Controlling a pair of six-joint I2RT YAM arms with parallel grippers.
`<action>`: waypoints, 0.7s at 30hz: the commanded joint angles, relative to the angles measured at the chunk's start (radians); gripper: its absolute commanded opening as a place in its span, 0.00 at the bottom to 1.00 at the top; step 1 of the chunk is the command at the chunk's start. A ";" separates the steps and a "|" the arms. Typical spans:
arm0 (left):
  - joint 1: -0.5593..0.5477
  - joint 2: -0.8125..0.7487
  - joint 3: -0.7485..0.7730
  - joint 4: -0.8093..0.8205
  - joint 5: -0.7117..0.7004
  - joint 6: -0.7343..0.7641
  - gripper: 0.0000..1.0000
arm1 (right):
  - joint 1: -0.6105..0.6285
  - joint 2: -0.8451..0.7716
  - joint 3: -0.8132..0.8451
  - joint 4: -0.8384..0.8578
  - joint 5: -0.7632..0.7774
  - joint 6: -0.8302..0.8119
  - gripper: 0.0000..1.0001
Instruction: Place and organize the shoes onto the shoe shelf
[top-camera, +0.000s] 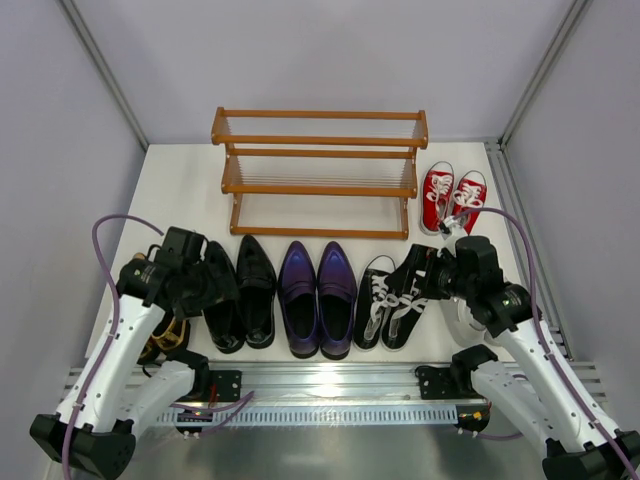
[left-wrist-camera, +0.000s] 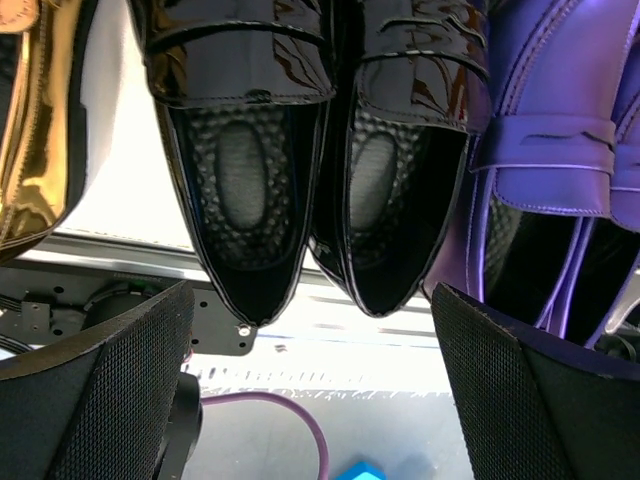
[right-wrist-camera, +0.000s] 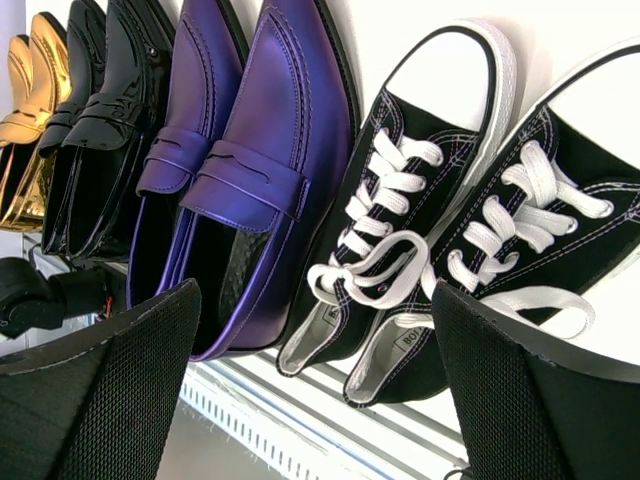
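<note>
The white counter (top-camera: 180, 180) carries everything. The wooden shoe shelf (top-camera: 320, 165) stands at its 12 o'clock edge, and every shoe in view sits on the counter rather than on its rails.

The left claw (left-wrist-camera: 310, 380) hangs spread wide, gripping nothing, just above the heels of the glossy black dress shoes (top-camera: 242, 295), which lie at its 12 o'clock in the wrist view. The right claw (right-wrist-camera: 315, 380) is also released and holds nothing. It hovers over the toe end of the black-and-white sneakers (top-camera: 390, 300), which run toward its 1 o'clock.

The purple loafers (top-camera: 318, 298) sit at the counter's 6 o'clock, toes toward the shelf. The black pair touches them on the 9 o'clock side and the laced sneakers sit just beside them on the 3 o'clock side. The gold loafers (top-camera: 165, 338) lie at 8 o'clock, mostly hidden under the left arm. The red sneakers (top-camera: 452, 198) stand at 2 o'clock, just beside the shelf's right end.
</note>
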 joint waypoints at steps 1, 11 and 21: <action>-0.004 -0.015 0.004 0.020 0.045 0.003 1.00 | 0.007 -0.012 -0.001 0.016 0.013 0.015 0.97; -0.148 0.000 -0.047 0.055 -0.081 -0.099 1.00 | 0.007 -0.006 -0.010 0.035 0.004 0.023 0.97; -0.285 0.147 -0.078 0.110 -0.217 -0.173 0.95 | 0.010 -0.012 -0.033 0.036 0.013 0.033 0.97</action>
